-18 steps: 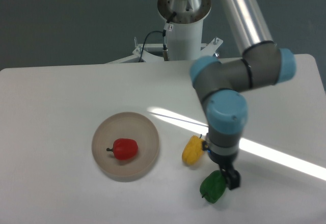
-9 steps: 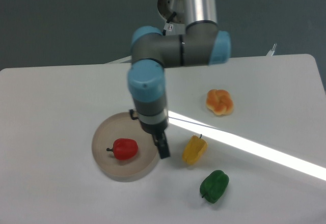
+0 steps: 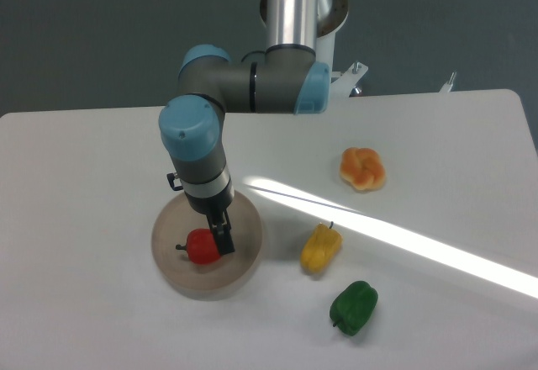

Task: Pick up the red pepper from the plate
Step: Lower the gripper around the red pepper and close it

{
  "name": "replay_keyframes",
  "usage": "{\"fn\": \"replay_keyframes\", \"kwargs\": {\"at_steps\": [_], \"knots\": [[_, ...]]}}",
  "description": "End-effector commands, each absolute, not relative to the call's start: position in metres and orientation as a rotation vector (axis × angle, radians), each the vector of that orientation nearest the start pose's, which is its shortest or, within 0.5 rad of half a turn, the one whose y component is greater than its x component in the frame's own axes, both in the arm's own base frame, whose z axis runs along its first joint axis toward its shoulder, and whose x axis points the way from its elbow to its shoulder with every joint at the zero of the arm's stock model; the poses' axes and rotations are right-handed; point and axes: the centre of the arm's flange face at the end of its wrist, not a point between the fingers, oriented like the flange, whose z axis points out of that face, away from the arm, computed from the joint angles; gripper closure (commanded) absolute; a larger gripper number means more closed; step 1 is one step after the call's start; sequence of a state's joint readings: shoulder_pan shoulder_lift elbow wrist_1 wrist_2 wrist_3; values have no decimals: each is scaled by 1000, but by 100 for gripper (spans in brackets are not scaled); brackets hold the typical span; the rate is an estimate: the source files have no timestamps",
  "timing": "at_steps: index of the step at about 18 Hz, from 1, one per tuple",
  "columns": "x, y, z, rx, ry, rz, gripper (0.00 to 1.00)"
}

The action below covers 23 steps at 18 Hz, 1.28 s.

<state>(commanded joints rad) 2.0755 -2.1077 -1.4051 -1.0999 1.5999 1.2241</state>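
— Where the white table runs back to its far edge, what stands behind it?

— A flat dark grey-blue wall, and against it the arm's pale round base on a white bracket. A bright band of light crosses the tabletop slantwise from the middle toward the lower right.

— And the plate?

— The plate, beige and round, sits left of centre near the front. The red pepper lies on it, stem pointing left.

— Where is the gripper?

— The gripper hangs straight down over the plate, its dark fingers at the pepper's right side, touching or nearly so. Whether the fingers are spread or closed cannot be told from this view; only one dark finger shows clearly.

— Anything else on the table?

— A yellow pepper lies right of the plate, a green pepper nearer the front, and an orange knotted bun well apart toward the back right.
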Motion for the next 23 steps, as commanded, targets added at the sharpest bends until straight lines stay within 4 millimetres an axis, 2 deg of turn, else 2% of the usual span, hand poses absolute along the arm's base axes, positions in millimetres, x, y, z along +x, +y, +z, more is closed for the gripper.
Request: {"fn": "replay_keyframes", "kwargs": {"at_steps": [10,23], "knots": [[-209,684,263,-2877,1118,155,0],[-205,687,245,-2886,1134,128,0]]}}
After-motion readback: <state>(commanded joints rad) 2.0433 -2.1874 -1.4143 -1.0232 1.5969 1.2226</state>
